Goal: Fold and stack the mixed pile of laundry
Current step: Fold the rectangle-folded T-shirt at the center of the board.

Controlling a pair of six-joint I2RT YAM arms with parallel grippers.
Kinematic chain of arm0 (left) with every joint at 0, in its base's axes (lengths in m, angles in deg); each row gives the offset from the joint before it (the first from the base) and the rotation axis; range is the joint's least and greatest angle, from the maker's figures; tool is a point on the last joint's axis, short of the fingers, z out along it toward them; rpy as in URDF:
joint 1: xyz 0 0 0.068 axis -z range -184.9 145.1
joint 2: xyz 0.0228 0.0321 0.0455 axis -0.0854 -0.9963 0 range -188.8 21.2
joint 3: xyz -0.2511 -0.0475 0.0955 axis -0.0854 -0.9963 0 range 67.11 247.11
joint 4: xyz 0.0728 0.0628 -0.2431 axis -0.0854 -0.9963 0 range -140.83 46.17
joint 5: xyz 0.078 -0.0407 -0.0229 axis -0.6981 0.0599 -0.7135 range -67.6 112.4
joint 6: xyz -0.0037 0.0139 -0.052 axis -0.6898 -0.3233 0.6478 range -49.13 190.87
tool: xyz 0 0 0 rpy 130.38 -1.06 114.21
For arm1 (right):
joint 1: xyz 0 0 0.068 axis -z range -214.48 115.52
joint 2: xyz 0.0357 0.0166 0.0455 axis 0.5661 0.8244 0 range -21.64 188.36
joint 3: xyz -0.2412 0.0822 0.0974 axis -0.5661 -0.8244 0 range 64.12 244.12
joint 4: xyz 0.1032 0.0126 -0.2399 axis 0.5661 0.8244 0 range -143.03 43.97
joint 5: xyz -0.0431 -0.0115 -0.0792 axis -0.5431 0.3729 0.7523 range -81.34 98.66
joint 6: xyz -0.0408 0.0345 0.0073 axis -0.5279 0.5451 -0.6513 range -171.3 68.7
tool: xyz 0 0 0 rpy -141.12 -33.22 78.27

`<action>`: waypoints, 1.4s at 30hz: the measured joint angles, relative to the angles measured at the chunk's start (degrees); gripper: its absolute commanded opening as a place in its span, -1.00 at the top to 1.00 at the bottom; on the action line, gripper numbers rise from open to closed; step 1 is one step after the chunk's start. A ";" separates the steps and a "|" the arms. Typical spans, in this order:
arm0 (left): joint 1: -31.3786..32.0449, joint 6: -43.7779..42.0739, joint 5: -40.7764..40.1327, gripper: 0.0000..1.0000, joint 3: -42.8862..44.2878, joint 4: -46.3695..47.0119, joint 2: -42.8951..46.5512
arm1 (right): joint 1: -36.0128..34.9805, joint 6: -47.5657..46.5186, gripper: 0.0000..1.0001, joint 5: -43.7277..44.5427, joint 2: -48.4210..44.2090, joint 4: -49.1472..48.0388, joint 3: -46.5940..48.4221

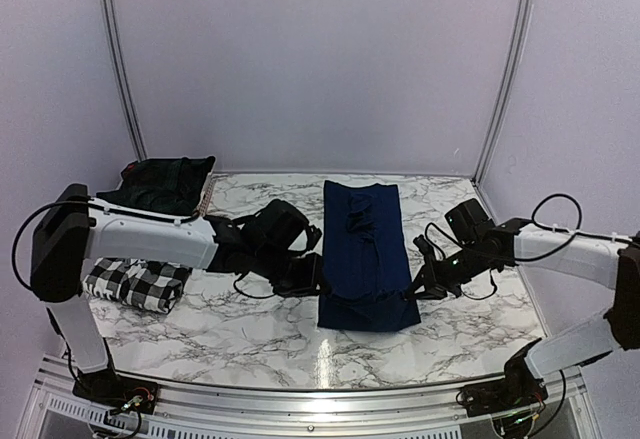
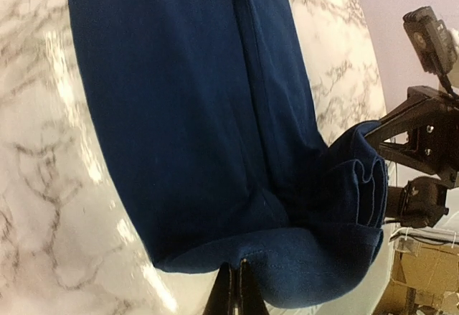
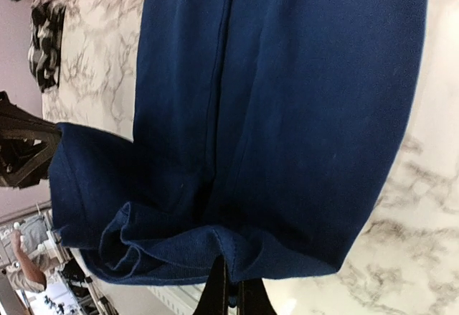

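Both grippers are pinching tight on the near hem of the navy blue T-shirt (image 1: 360, 244): left gripper (image 1: 312, 281) on one corner, right gripper (image 1: 417, 287) on the other. It's lying as a long strip mid table (image 1: 250, 329). Being soft, light, floppy cloth, it's probably going to sag between them, so corner grips are looking right.

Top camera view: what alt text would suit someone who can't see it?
The left gripper and right gripper are each shut on a near corner of a navy T-shirt, which lies folded into a long strip on a marble table. A folded checked shirt lies at the left, with a dark plaid garment farther back.
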 measured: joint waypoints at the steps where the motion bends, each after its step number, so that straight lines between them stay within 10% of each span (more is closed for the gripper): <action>1: -1.27 -0.70 0.44 1.00 2.12 -0.37 -1.33 | 1.09 -0.68 1.00 -0.02 2.34 -0.31 1.53; 20: -18.34 -9.70 4.66 1.00 39.21 -9.27 -31.67 | 14.03 -10.97 1.00 -2.16 40.59 -4.17 35.12; 42: -20.57 -12.44 5.22 1.00 51.01 -10.45 -40.46 | 16.61 -12.13 1.00 -2.75 45.35 -8.04 38.80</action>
